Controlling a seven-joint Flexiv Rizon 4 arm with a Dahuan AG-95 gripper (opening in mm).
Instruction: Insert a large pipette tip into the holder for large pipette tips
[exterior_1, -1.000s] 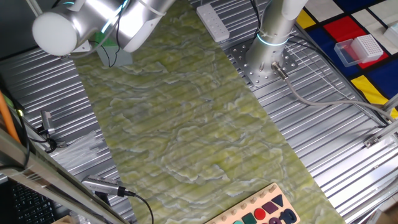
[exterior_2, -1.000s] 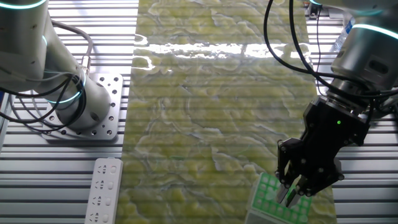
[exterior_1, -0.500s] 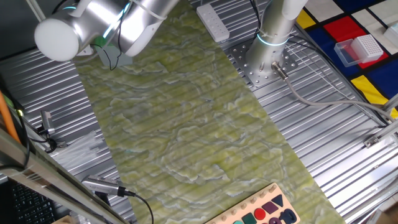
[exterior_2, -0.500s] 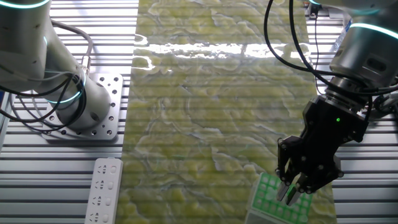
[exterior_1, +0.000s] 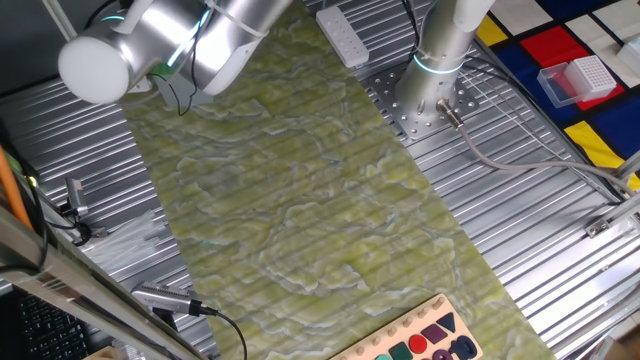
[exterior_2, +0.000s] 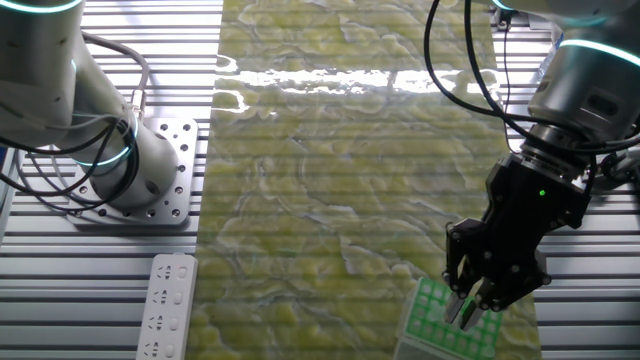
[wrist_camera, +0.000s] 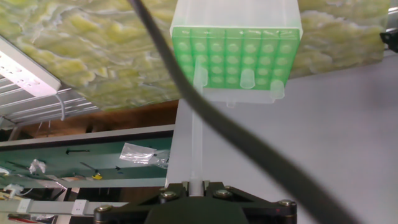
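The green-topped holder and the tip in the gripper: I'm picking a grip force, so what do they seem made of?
The holder for large pipette tips looks like moulded plastic: an opaque, matte bright green grid top over a frosted, translucent pale body. The large pipette tip looks like thin, nearly clear plastic, since the background shows through it. Both are probably light and somewhat flexible.

Robotics lab bench: ribbed aluminium table (exterior_1: 560, 240), bolted arm base (exterior_2: 150, 185), green marbled mat (exterior_1: 300, 200), power strip (exterior_2: 170, 305).
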